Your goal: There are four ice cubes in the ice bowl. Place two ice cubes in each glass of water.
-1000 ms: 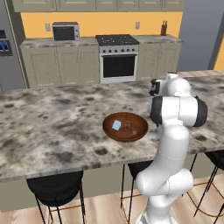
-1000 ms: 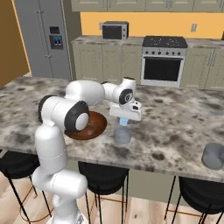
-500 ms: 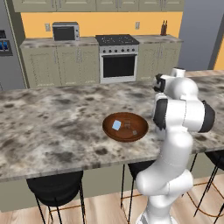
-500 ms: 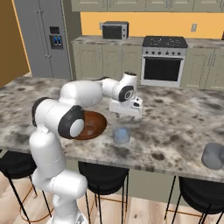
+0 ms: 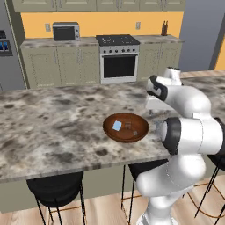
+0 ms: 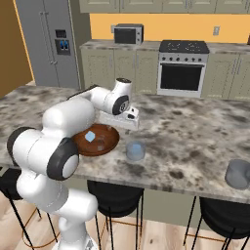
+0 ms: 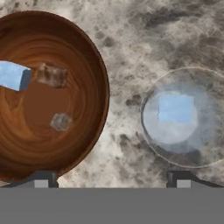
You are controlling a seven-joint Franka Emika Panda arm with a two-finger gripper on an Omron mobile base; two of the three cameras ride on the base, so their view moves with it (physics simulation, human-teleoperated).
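The ice bowl point(image 7: 87, 65) of dark glossy wood holds one pale-blue ice cube point(image 7: 13, 75) and two clearer ones point(image 7: 51, 75) point(image 7: 61, 121). To its right stands a glass of water point(image 7: 192, 144) with an ice cube point(image 7: 175, 109) in it. My gripper point(image 7: 110, 179) hovers above the gap between bowl and glass, open, fingertips point(image 7: 41, 179) wide apart with nothing between them. From the right base, the gripper point(image 6: 122, 120) hangs over the ice bowl point(image 6: 105, 145) and the glass point(image 6: 135, 151). A second glass point(image 6: 239, 174) stands far right. The left base view shows the bowl point(image 5: 127, 134).
The marble island counter point(image 6: 185, 141) carries all of it, and its front edge lies close to both glasses. Black bar stools point(image 6: 114, 197) stand under the counter. A stove point(image 6: 183, 68) and cabinets line the back wall.
The gripper has opened and risen from low over the near glass, shifting toward the bowl. An ice cube now lies in that glass.
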